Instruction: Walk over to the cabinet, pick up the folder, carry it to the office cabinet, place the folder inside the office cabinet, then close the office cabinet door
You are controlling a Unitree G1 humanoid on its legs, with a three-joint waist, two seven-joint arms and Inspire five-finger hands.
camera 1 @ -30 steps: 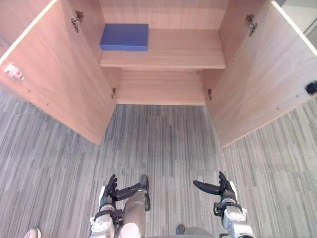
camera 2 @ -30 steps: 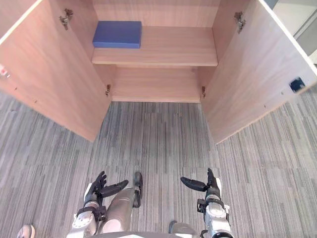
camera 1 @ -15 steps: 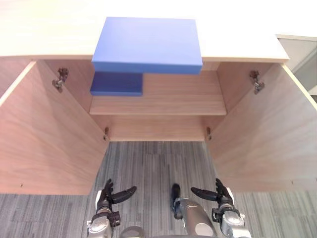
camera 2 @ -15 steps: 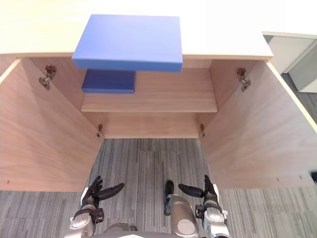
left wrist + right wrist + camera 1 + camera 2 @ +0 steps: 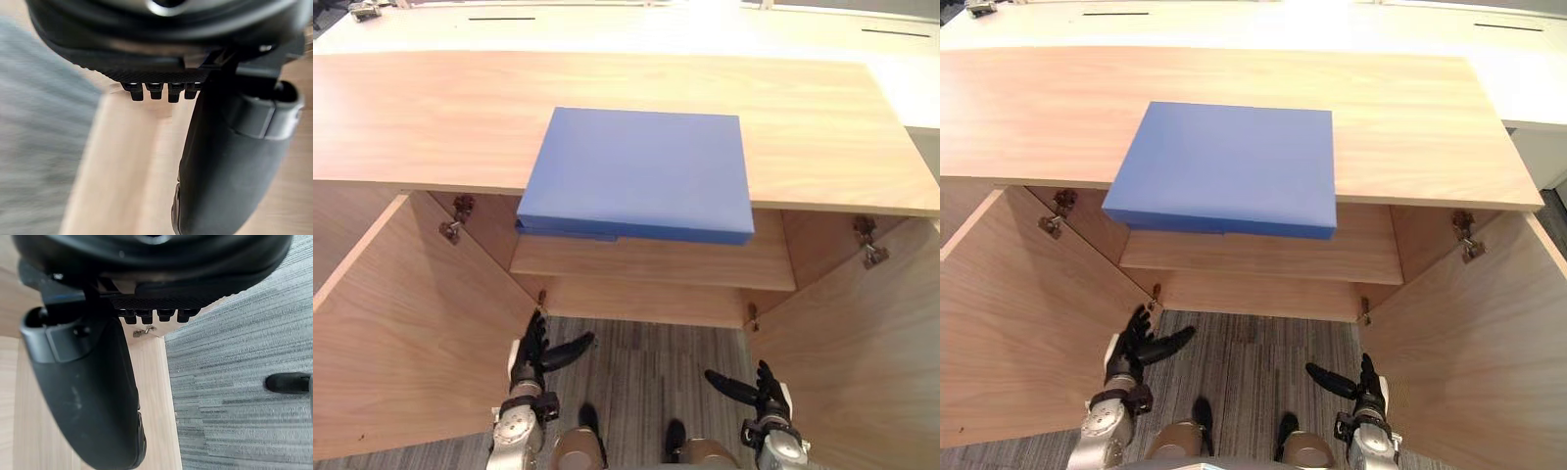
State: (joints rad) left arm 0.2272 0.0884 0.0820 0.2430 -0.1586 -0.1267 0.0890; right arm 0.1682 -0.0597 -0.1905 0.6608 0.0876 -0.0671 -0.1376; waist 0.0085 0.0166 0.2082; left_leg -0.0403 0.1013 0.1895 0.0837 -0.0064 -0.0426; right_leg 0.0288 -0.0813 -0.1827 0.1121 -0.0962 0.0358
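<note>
The blue folder (image 5: 636, 174) is lying flat on the worktop (image 5: 421, 117) that tops the cabinet, with its front edge poking out a bit over the opening, and nothing is touching it. What's just changed is really my view. Half a second back I was looking mostly into the cabinet. Now my head is tilting up and I seem to be standing closer, so the whole folder is sitting right in the middle of what I'm seeing. The folder itself isn't moving, as far as I can tell. Just under it, a sliver of a second blue folder (image 5: 568, 231) is peeking out on the shelf (image 5: 705, 269) inside. The left door (image 5: 411, 333) and right door (image 5: 871, 352) are hanging wide open either side of me. My left robot hand (image 5: 533, 357) is hovering low by the left door, fingers straight and spread wide, holding nothing. My right robot hand (image 5: 762, 394) is doing the same near the right door. Both are hanging well below the worktop, over the carpet (image 5: 646, 362). I'm reckoning the walk-up is basically done and the pick-up is coming next, which is going to need my left arm lifting up to that overhanging edge.
</note>
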